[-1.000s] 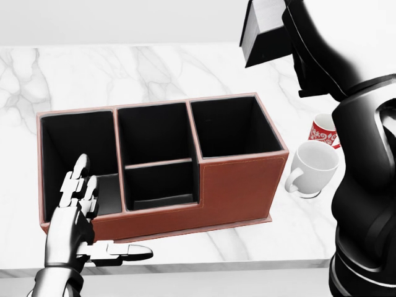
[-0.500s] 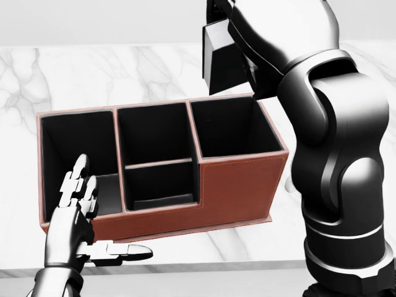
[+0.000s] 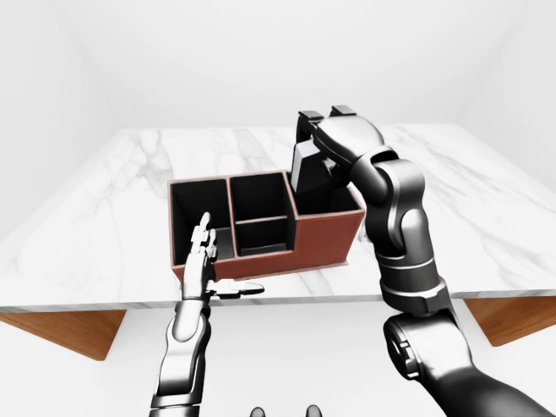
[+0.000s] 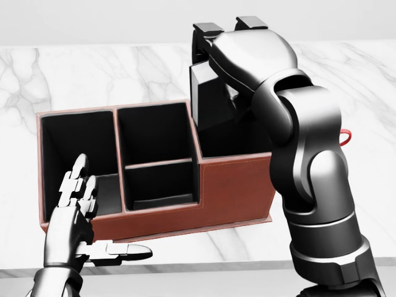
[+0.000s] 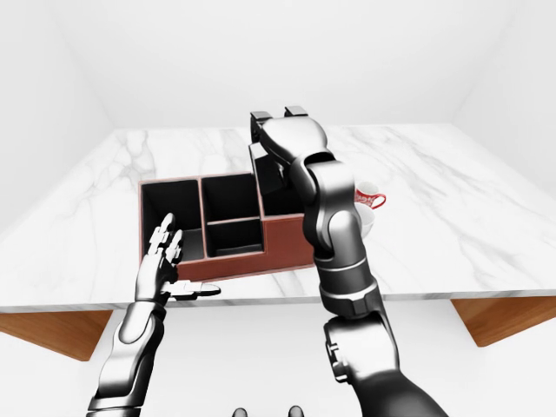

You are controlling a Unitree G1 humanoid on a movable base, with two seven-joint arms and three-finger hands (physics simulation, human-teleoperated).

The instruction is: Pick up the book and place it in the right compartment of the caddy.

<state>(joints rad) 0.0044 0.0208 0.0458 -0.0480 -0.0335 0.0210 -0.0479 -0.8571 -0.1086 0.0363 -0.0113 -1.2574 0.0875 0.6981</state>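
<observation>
**Spotter:** White walls, a marble table (image 3: 104, 217), and the brown caddy (image 4: 238, 189) sits on it near the middle of your head view. Your right robot hand (image 4: 226, 43) is clamped on the book (image 4: 210, 102), holding it upright with its lower end already dipping into the right compartment (image 3: 334, 201).

**Operator:** And my left?

**Spotter:** Your left robot hand (image 4: 77, 204) hangs with fingers spread, just beside the caddy's left end, gripping nothing.

**Operator:** What could go wrong from here?

**Spotter:** The book sits close to the divider on the compartment's left side. If you lower it at a tilt, I'd expect a corner to catch that wall and jam or nudge the caddy. Letting go too high could leave it leaning out.

**Operator:** Anything you can't see?

**Spotter:** Your forearm hides the compartment's right wall and floor in the head view. A red-patterned mug (image 5: 369, 198) shows clearly only in the right-eye view, partly behind your arm.
</observation>
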